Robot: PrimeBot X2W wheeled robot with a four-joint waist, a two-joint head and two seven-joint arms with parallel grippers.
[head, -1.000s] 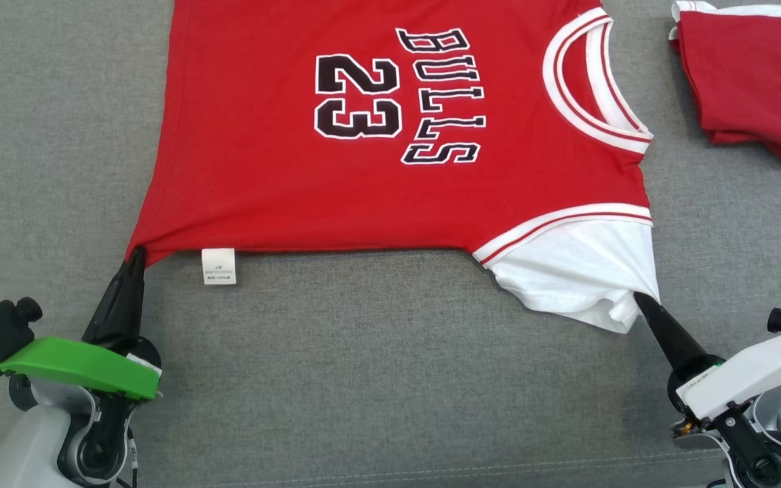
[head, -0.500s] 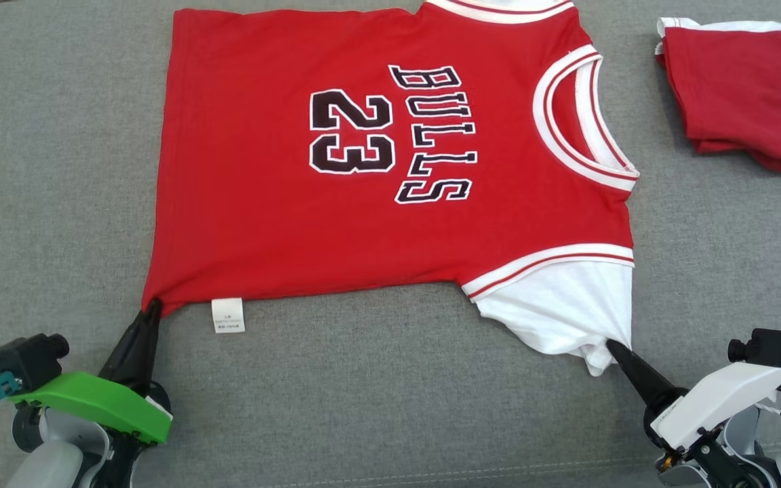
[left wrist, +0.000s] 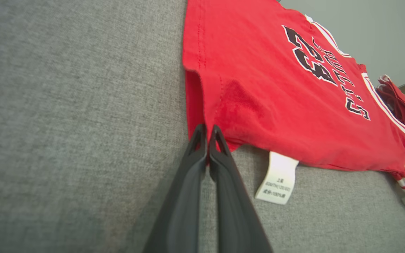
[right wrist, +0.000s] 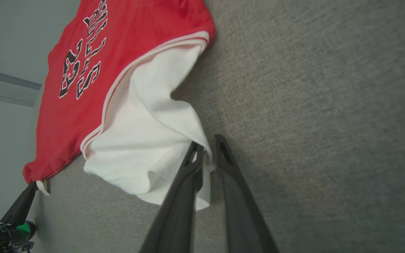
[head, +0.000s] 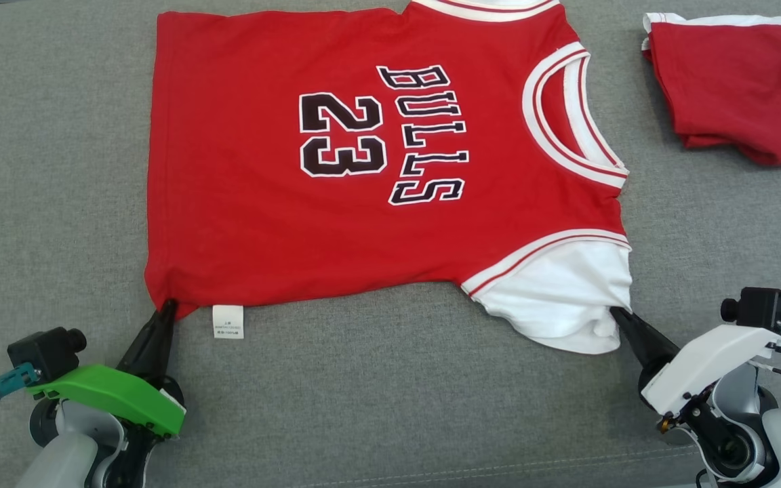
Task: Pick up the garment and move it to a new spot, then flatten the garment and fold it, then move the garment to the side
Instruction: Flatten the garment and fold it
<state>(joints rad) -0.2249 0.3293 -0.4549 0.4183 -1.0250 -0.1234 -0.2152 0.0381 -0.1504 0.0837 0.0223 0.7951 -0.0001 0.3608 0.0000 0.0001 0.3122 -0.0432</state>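
Tabletop [head: 390,407]: grey fabric cover. The whole outlook on it has shifted over the last second, which is the head moving, but the jersey has also slid toward the near side.
Jersey [head: 241,224]: red, number side up, spread across the middle of the tabletop with its hem to the left and its neck to the right. A second ago its near edge was drawn tight between the two claws. Now that edge lies slack and the body looks settled.
Second red garment [head: 736,95]: folded at the far right, well apart from the jersey.
White sleeve [head: 560,298]: a second ago stretched out to a point, now bunched and rumpled at the near right corner.
Left claw [head: 169,306]: closed on the red hem corner, low by the tabletop, with a small pucker in the cloth there.
Right claw [head: 617,313]: closed on the sleeve's edge, with white cloth pinched between its fingers.
Care label [head: 228,321]: sticks out from the near edge, just beside the left claw.
Meaning: the move to a new spot looks done and flattening seems to be the step in hand. The sleeve probably needs smoothing before any fold.
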